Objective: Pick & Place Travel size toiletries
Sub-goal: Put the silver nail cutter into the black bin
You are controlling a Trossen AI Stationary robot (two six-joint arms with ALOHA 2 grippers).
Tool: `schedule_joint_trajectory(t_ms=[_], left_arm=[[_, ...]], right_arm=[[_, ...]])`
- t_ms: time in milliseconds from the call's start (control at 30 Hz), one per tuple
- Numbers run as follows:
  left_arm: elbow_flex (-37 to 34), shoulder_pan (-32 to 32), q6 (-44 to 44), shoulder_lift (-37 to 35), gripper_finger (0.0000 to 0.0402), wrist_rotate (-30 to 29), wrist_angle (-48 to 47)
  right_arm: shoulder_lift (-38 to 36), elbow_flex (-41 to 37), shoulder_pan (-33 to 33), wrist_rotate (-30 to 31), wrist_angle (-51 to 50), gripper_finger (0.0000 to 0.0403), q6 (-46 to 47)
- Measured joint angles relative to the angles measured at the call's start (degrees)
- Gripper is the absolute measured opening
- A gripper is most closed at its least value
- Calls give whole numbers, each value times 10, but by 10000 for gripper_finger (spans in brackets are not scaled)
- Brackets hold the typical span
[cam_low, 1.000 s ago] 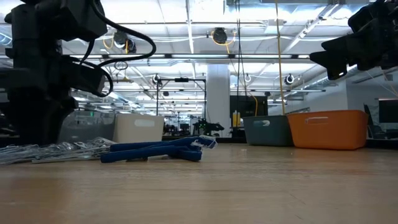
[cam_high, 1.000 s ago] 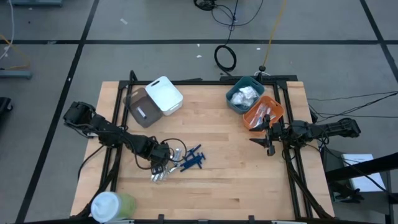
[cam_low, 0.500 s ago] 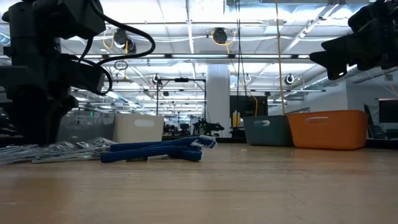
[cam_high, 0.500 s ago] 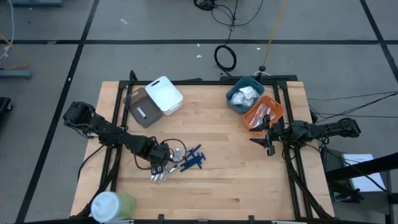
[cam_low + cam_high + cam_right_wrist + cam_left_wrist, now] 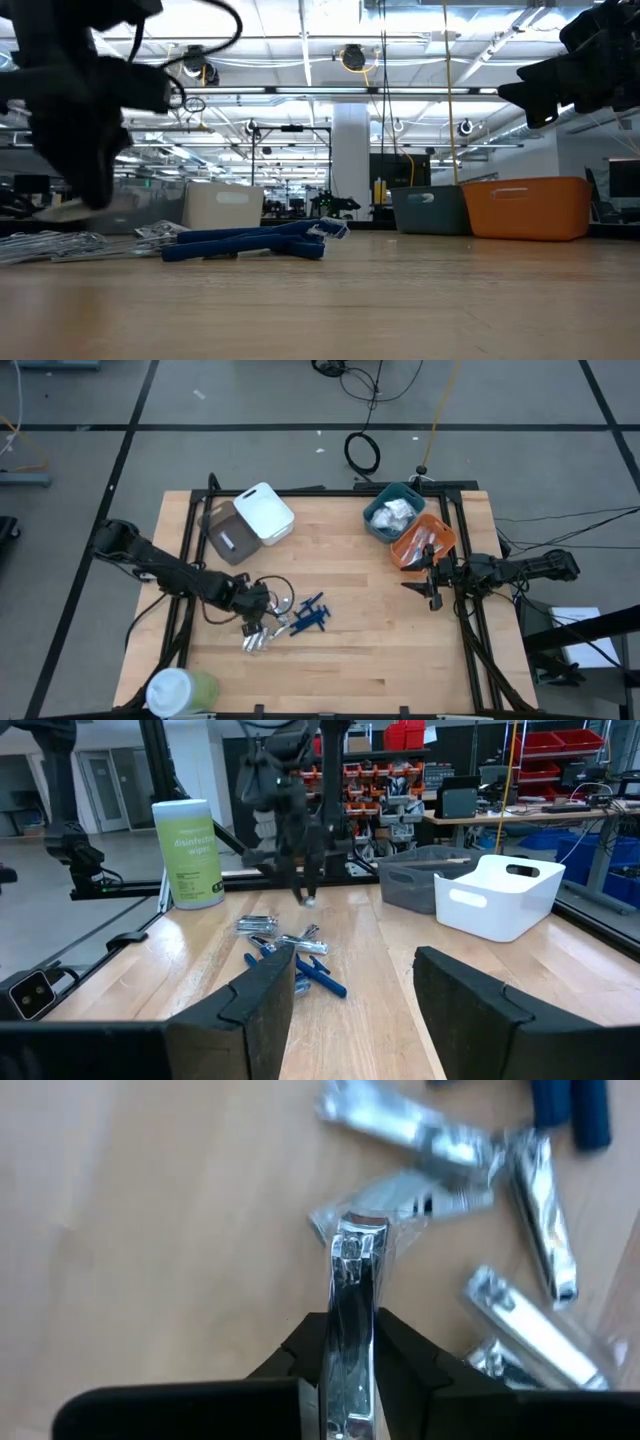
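High view: left gripper (image 5: 258, 618) pinches one silver clipper (image 5: 352, 1295), lifted over the silver pile (image 5: 258, 641) beside the blue sticks (image 5: 310, 616) at table centre-left. Teal bin (image 5: 394, 510) holds white packets (image 5: 391, 514), orange bin (image 5: 424, 541) holds clear sticks, grey bin (image 5: 226, 532) holds one small item; white bin (image 5: 264, 513) contents unreadable. Right gripper (image 5: 355, 980) waits spread near the orange bin.

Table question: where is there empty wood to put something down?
Bare wood spans the table middle, between the white bin and teal bin, and along the front edge. It's crowded around the silver clippers and blue sticks, under the left gripper.
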Motion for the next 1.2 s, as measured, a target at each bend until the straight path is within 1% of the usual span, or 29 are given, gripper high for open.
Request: schedule_joint_trajectory(t_ms=[133,233,333,400,567,633,833,1067,1200], left_arm=[[0,11,-4,-47,51,-53,0],[1,26,-20,-86,51,-106,0],[1,52,-40,-119,51,-163,0],[1,74,-44,-142,51,-189,-2],[2,137,-31,-187,51,-213,-15],[2,166,-31,-200,51,-232,-27],[2,259,-70,-227,51,-288,-83],[2,366,-125,-228,51,-287,-149],[2,412,-132,-219,51,-285,-167]], right_arm=[[0,0,0,0,0,192,0],[0,0,0,0,0,194,0],[0,0,0,0,0,196,0],[0,0,0,0,0,196,0],[0,0,0,0,0,196,0],[0,0,0,0,0,196,0],[0,0,0,0,0,195,0],[0,0,0,0,0,194,0],[0,0,0,0,0,194,0]])
